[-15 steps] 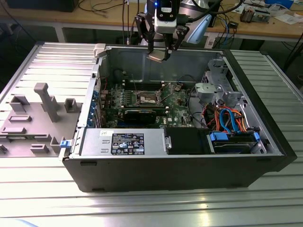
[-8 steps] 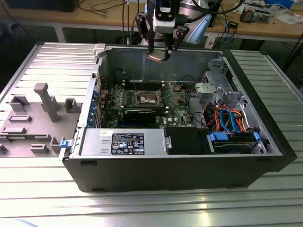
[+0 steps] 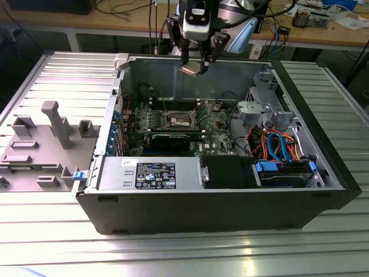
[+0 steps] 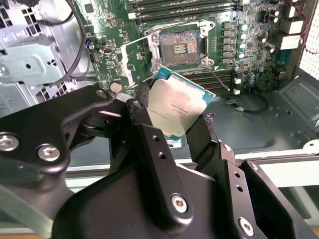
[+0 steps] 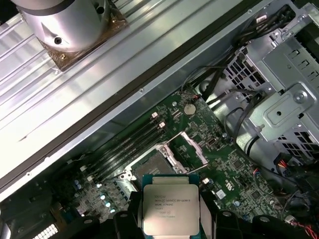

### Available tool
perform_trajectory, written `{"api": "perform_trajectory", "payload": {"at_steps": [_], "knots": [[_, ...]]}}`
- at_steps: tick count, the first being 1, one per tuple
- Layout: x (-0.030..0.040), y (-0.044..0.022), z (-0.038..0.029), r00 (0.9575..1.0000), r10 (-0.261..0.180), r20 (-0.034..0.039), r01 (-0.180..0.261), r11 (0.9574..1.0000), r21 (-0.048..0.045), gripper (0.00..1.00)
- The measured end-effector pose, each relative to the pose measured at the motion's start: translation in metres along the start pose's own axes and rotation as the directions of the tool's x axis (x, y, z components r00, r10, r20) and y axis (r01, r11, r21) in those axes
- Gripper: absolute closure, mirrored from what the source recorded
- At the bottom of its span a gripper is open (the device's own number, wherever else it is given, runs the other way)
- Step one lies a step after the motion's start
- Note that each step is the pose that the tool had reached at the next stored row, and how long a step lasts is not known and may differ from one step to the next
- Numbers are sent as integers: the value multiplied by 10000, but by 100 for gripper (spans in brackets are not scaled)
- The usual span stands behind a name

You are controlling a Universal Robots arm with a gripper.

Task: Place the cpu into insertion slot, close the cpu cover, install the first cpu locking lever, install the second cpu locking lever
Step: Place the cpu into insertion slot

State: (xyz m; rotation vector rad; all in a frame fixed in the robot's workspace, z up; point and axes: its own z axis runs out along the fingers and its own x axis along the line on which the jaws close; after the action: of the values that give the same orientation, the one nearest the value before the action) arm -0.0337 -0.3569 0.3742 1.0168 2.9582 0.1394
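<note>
Claw (image 3: pixel 195 67) grips cpu (image 5: pixel 169 209), clear of open insertion slot (image 4: pixel 182 47).

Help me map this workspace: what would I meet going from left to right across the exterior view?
grey plastic fixtures → insertion slot → metal drive cage

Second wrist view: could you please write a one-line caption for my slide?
The gripper holds the cpu by its edges above the green circuit board, whose insertion slot lies uncovered.

The cpu (image 4: pixel 177 112) between the black jaws, tilted, apart from the uncovered insertion slot (image 4: pixel 180 46)
</note>
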Motion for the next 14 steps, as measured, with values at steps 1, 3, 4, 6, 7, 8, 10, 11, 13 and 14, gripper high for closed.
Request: {"api": "perform_trajectory", "payload": {"at_steps": [1, 3, 4, 6, 7, 8, 10, 11, 13, 14], "knots": [[0, 0, 0, 9998, 177, 16, -177, 9998, -4, 46], [0, 0, 0, 9988, 490, 43, -490, 9988, -11, 46], [0, 0, 1, 9983, 586, 51, -586, 9983, -14, 46], [0, 0, 1, 9982, 605, 53, -605, 9982, -14, 46], [0, 0, 1, 9981, 609, 54, -608, 9981, -14, 46], [0, 0, 1, 9981, 612, 54, -612, 9981, -14, 46], [0, 0, 1, 9981, 616, 54, -615, 9981, -14, 46], [0, 0, 1, 9981, 617, 54, -617, 9981, -14, 46], [0, 0, 1, 9981, 621, 54, -621, 9981, -14, 46], [0, 0, 1, 9980, 622, 55, -622, 9981, -14, 46]]}}
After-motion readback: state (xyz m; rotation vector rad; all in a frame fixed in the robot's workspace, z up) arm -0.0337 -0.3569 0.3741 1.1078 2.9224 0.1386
